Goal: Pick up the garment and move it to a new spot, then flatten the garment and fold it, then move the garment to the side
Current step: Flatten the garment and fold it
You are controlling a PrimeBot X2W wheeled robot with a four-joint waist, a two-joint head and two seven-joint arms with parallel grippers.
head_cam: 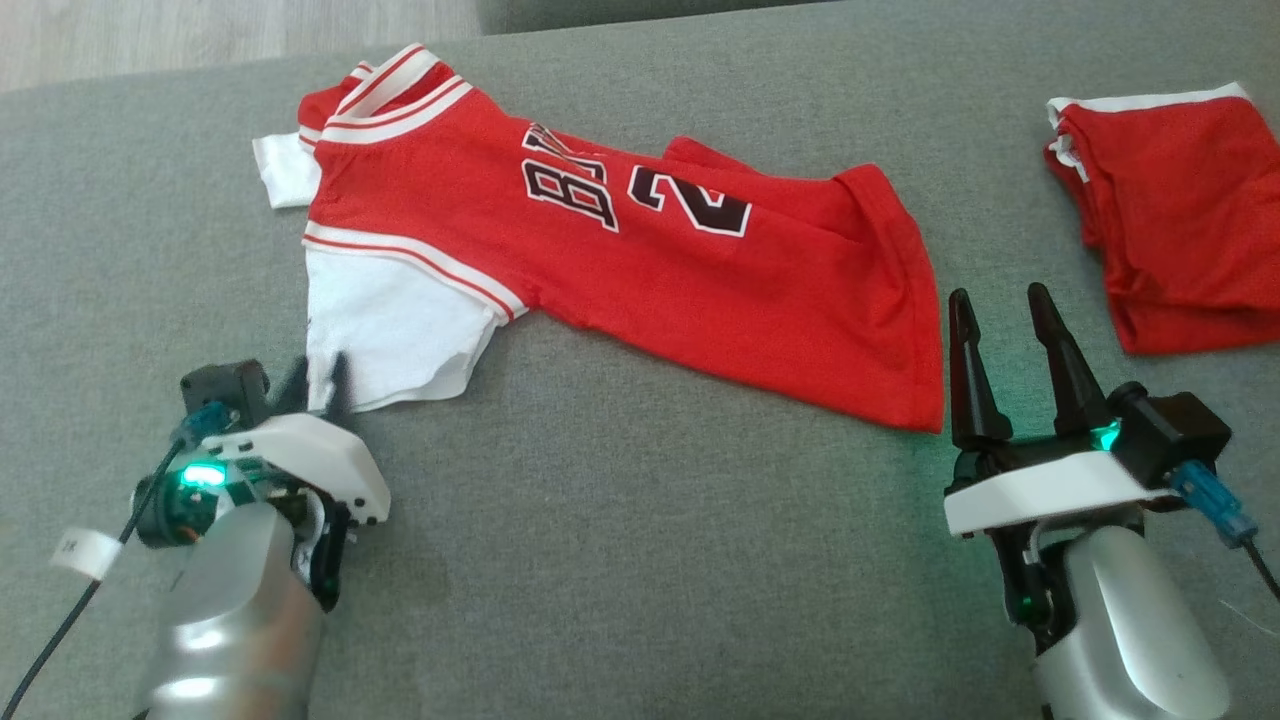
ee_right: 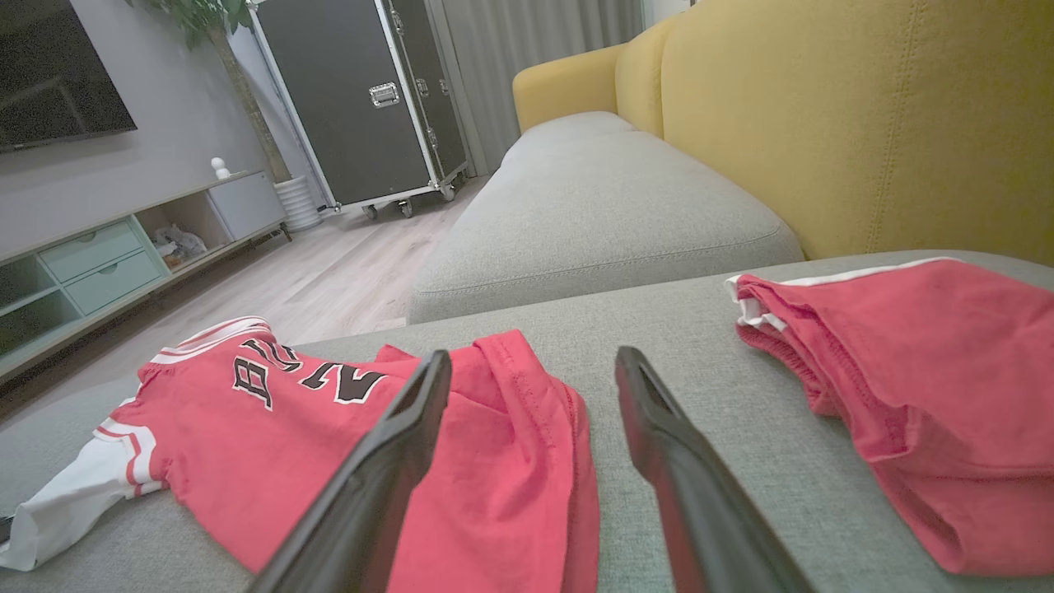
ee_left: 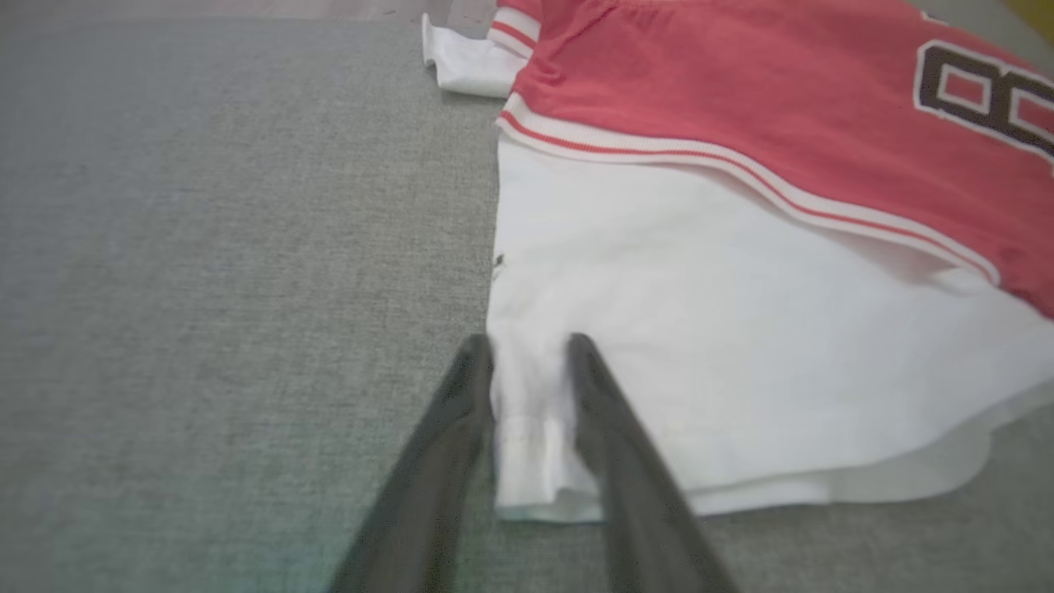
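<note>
The garment (head_cam: 620, 270), a red jersey with black lettering and white sleeves, lies spread but not flat on the grey cushion (head_cam: 620, 520), ahead of both pincers and spanning the space between them; its body is rumpled near the hem and one layer peeks out behind the other. It looks like thin, light knit cloth: soft, limp, with no stiffness to carry its own shape, so I would expect it to sag and trail from any single hold and to drag on the cushion's rough weave rather than slide. The near white sleeve (ee_left: 741, 329) lies directly at the left pincer (head_cam: 318, 375), whose fingertips (ee_left: 478, 354) stand either side of a raised pinch of the sleeve's hem corner, part-way together (whether they already bite the cloth I cannot tell). That stitched hem is a sound place to hold, being doubled and less apt to slip. The right pincer (head_cam: 1000, 300) stands with its fingers wide apart and nothing between them, the jersey's bottom corner just to its left and slightly ahead; a matching hold there would likely keep the cloth stretched. A second red piece with white trim (head_cam: 1190, 220) lies folded to the right pincer's right, well apart from the jersey.
</note>
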